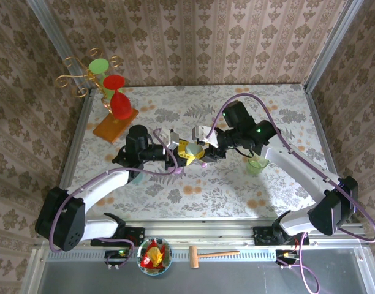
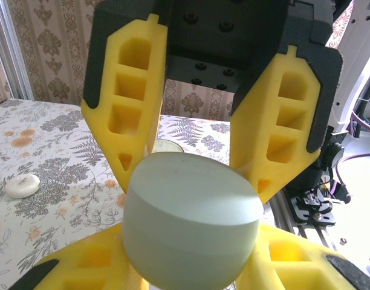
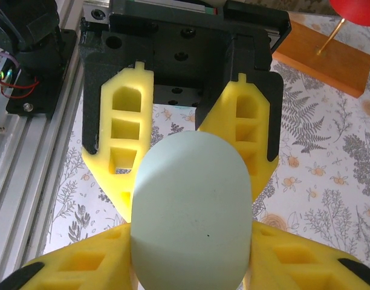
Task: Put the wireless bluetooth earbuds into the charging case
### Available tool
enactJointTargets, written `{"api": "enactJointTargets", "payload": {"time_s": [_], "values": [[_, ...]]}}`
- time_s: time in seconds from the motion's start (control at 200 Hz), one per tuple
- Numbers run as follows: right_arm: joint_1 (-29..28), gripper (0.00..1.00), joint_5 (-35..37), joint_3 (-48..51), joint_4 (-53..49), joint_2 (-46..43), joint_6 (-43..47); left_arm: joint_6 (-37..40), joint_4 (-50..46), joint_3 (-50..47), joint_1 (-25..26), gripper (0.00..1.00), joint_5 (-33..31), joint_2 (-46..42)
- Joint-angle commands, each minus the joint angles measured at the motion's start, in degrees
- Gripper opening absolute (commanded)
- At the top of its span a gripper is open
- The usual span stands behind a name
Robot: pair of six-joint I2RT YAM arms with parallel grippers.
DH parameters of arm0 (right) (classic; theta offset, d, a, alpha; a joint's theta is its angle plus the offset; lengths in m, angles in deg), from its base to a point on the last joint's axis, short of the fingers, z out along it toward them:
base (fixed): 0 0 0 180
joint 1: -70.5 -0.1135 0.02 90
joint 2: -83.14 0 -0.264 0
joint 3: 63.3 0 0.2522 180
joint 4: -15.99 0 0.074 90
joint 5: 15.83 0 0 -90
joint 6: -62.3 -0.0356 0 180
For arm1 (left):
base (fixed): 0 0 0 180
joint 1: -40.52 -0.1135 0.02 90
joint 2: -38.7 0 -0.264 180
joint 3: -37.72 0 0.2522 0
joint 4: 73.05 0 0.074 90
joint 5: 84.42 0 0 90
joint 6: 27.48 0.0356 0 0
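The charging case point(image 2: 191, 211) hangs at mid-frame, above the table, between both grippers. The left gripper point(image 1: 180, 153) clamps it narrowly. Whether the right gripper point(image 1: 201, 153) grips it, you cannot tell. Confirm one firm hold before you loosen the other. Keep the case level.

The closed, pale-mint oval charging case point(image 3: 191, 211) sits aloft, left tool point(image 1: 182, 153) and right tool point(image 1: 201, 151) both around it.

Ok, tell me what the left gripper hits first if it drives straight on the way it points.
The left gripper has the pale green case between its fingers, so that comes first. Right behind, the right gripper faces it head-on; the gap is unclear.
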Motion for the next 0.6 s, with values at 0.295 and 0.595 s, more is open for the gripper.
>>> {"api": "enactJointTargets", "payload": {"time_s": [0.295,0.595], "values": [[-0.04,0.51,-0.25,0.02,0.08,-0.24,-1.22,0.24,3.39,0.59,0.09,0.24,1.16,-0.42],[0.16,0.31,-1.76,-0.44,-1.58,-0.09,-1.08,0.30,3.86,0.20,0.07,0.34,1.12,-0.60]]}}
